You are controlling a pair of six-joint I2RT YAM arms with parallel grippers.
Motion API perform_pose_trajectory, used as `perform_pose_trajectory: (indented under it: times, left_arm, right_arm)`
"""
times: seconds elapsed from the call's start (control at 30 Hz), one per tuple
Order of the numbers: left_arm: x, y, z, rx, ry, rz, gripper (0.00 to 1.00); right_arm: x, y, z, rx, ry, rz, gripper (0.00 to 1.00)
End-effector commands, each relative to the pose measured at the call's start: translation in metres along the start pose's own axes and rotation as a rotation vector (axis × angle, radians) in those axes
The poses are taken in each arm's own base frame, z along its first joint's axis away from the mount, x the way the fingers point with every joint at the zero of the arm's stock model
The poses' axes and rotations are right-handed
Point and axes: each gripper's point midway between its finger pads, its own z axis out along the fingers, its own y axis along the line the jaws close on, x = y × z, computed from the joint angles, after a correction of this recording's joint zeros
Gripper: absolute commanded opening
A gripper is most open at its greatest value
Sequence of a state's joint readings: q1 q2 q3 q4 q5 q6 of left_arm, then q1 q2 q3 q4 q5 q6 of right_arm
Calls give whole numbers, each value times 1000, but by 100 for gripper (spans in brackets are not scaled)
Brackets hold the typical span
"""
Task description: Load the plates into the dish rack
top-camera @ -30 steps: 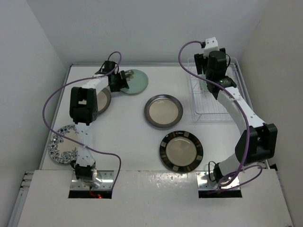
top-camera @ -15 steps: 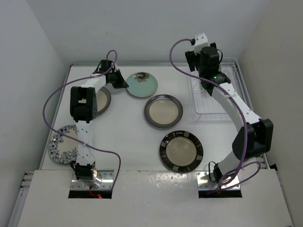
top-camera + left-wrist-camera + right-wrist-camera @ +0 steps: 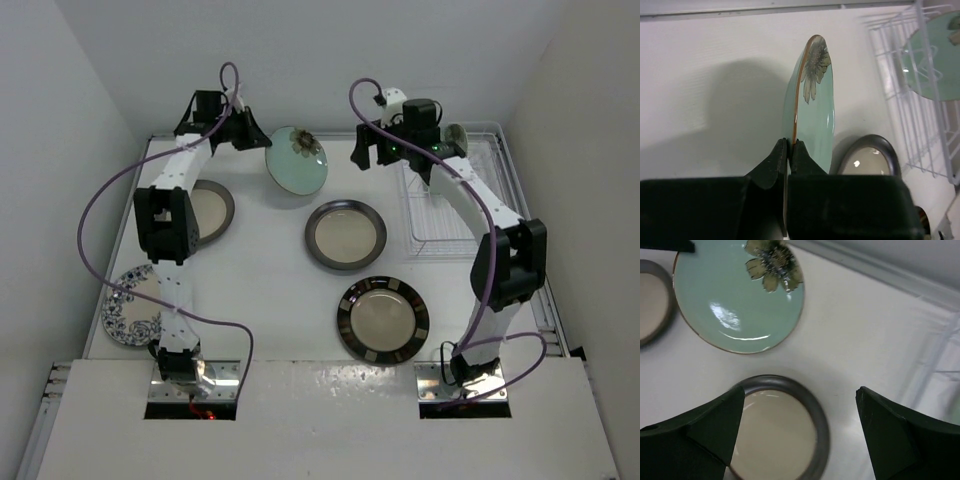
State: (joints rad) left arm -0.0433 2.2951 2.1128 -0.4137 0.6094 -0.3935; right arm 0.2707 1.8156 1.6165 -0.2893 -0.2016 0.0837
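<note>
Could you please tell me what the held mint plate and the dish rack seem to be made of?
Mint plate: likely glazed ceramic. It looks glossy, with sharp highlights, a thin golden-brown rim and a printed flower.
Rack: probably coated metal wire, thin and white. Plastic cannot be ruled out.

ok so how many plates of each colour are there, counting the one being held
mint-green plates: 2 (one in the left gripper, one in the dish rack)
cream plates with dark-grey rim: 2
black-banded plate: 1
blue-floral white plate: 1
total: 6 plates
</note>
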Motion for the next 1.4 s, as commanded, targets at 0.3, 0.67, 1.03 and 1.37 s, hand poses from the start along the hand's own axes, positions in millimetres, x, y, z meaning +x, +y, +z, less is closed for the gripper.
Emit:
perform_pose_trajectory:
  times: [0.3,0.67,1.03,1.37]
  left_arm:
    - [-60,-133,-98,343,-122,140,0]
    - [-37,-159,-95,481,-64,40,0]
    - [-30,-161,-88,513,-51,28,0]
    - [-50,-117,-85,248,-125,180,100]
  right_arm:
    - [-8,41,57,-341,-138,455,91]
    - [0,66,73,-525,-154,599,52]
    - [-23,72,47,-531,-221,538,0]
    - [-106,5,-31,-275,-432,418,0]
